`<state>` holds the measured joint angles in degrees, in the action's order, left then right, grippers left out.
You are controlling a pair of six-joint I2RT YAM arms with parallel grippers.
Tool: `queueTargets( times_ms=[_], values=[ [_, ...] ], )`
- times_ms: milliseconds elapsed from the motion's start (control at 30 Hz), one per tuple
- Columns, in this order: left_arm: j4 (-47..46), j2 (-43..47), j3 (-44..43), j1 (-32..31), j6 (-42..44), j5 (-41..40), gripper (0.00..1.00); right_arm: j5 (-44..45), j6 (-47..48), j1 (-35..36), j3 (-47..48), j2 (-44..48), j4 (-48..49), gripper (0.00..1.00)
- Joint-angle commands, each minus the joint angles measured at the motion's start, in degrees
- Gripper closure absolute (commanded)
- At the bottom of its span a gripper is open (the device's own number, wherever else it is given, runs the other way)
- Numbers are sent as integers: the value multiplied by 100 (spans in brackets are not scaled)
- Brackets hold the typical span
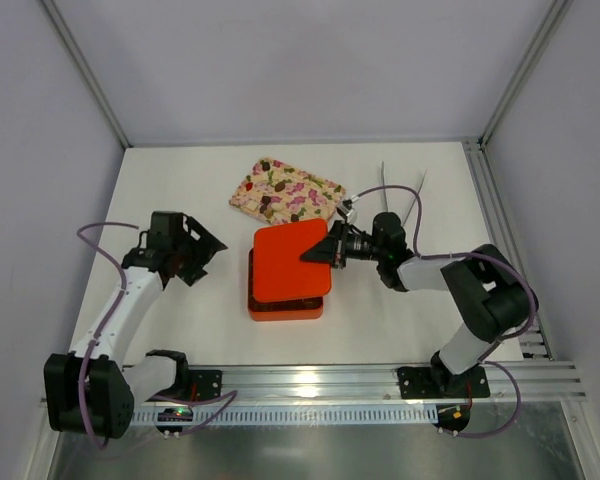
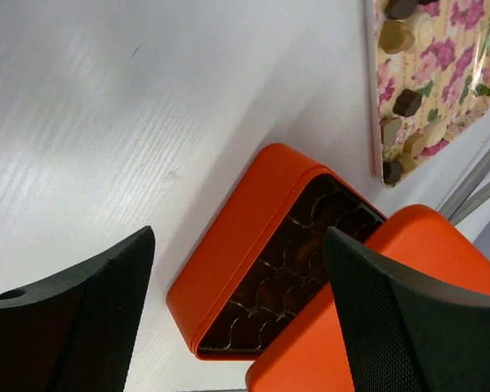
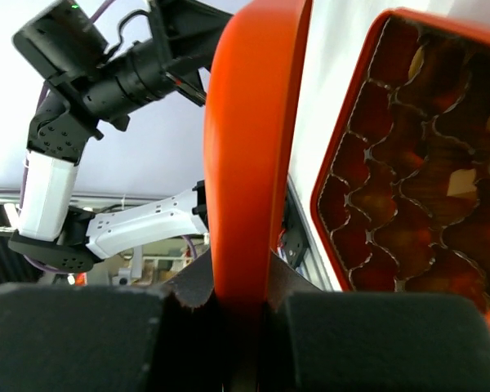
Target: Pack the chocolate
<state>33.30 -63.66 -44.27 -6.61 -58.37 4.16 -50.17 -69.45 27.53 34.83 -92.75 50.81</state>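
Here, at 9 o'clock on the worktop (image 1: 170, 180), the left tool (image 1: 205, 252) hangs with its fingers spread wide and nothing between them, aimed toward the centre, probably so its camera can watch the box (image 1: 280, 308). That orange box sits at the middle, and the lid (image 1: 290, 262) hovers flat above it, shifted toward 1 o'clock so the near strip shows uncovered. In the left wrist view the open cells look mostly empty. Chocolate lies loose on the flowered tray (image 1: 280, 190) at 12 o'clock, just beyond the box. The lumps are compact, with no clear long axis or heading; the tray's long side runs from about 10 to 4 o'clock. At 3 o'clock the right tool (image 1: 325, 252) is clamped on the lid's right edge, and its own camera sees the rim pinched between both fingers. My guess is that the lid is carried by one edge to keep the cells reachable.
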Motion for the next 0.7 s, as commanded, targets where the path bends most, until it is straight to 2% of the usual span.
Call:
queueTargets(
  times_ms=[0, 333, 667],
  values=[
    [-60, 222, -240, 28, 299, 223, 17, -10, -366, 182, 322, -313, 1115, 96],
    [-701, 3, 15, -24, 695, 1445, 9, 51, -526, 332, 498, -1166, 1669, 96],
    [-1018, -462, 50, -577, 845, 1702, 7, 69, -613, 367, 516, -1579, 1959, 96]
  ],
)
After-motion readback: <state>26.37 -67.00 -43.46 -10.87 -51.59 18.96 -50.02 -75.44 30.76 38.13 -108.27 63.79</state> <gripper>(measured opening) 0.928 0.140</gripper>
